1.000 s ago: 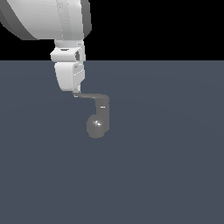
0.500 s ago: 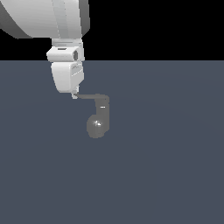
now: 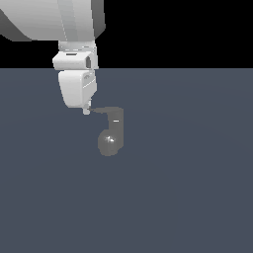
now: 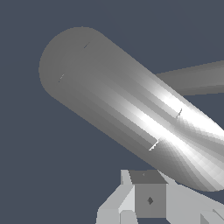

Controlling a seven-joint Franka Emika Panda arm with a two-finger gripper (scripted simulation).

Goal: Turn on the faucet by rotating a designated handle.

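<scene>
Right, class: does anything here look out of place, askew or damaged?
Nothing stands out. The faucet looks intact, its handle jutting toward the exterior view's left, where the hand sits at its tip.

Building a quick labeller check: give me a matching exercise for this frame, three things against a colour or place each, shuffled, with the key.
Things:
1. faucet
2. handle
3. gripper

Descriptions:
A. white, coming down from the top of the exterior view
B. thin grey lever jutting toward the exterior view's left from the top of the post
C. glossy grey, with a rounded base on the dark floor

Pairs: 1-C, 2-B, 3-A
</scene>
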